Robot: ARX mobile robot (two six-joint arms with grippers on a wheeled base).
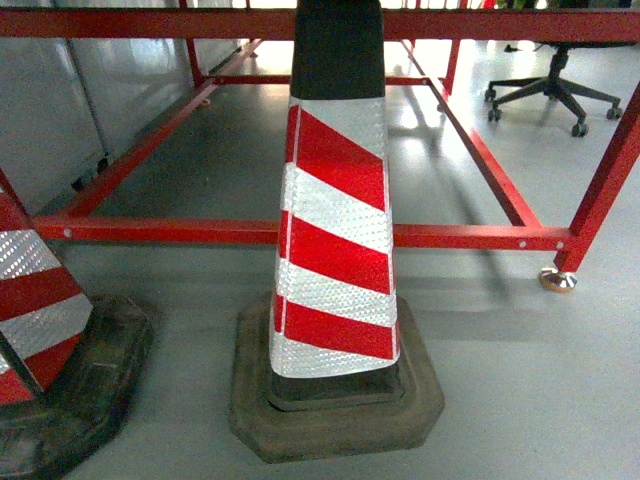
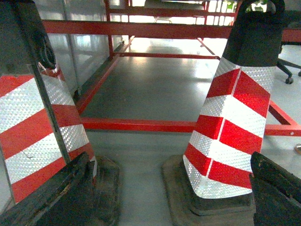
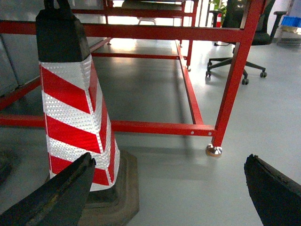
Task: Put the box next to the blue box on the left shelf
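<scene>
You are looking at floor level: only the right wrist view shows the blue crate, far off in its upper right corner.

In the head view a red-and-white striped traffic cone (image 1: 335, 240) stands upright on its dark rubber base (image 1: 335, 415) right in front of you, with a second cone (image 1: 35, 300) cut off at the left edge. Behind both runs the low rail of a red metal frame (image 1: 470, 237), whose right leg ends in a round foot (image 1: 558, 280) on the grey floor (image 1: 520, 380). An office chair (image 1: 555, 90) stands well behind, upper right.

Your left tool (image 2: 169, 197) is spread wide: its dark fingers (image 2: 56, 197) sit at the two lower corners of the left wrist view, with both cones between and beyond them, and nothing held.

Your right tool (image 3: 164, 195) is likewise spread, its fingers (image 3: 275, 193) far apart and holding nothing; the near cone stands just beyond its left finger.
</scene>
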